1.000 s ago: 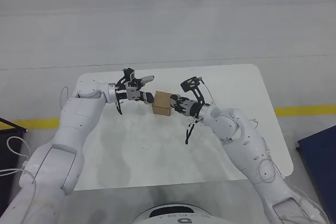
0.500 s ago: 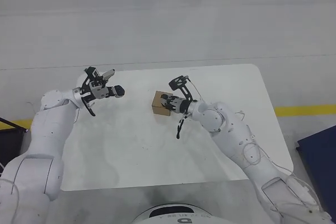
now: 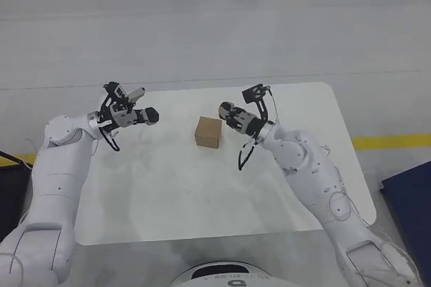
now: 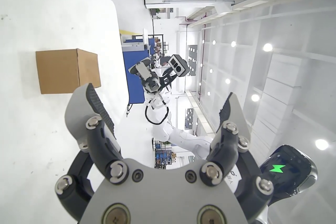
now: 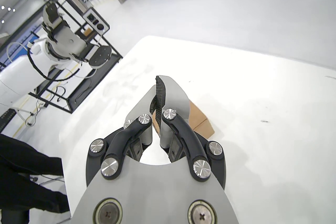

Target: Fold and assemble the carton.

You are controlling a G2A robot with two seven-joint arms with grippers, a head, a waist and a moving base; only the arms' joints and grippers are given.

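Left wrist view first: my left tool (image 4: 160,91) is nearest, its two fingers spread wide with nothing between them. Past it the carton (image 4: 67,71) stands on the table (image 4: 31,12) as a squared-up brown box, the faces I can see flat and closed, no flap sticking out. Farther on, the right tool (image 4: 143,72) hangs in the air beyond the carton, clear of it. On the right wrist view, that tool's fingers (image 5: 170,93) are pressed together on nothing, and the carton (image 5: 199,121) shows partly behind them, sitting on the table. From the top view the carton (image 3: 208,132) sits on the far half of the table (image 3: 273,194), between the arms: the right tool (image 3: 227,112) just beside it but apart, the left tool (image 3: 142,106) well apart on the other side. I judge the folding and assembly to be as good as done: the box holds its shape alone and neither tool holds it. I cannot check the underside or the hidden faces, so what's left, as I read it, is at most a last press on a flap and pulling the arms home
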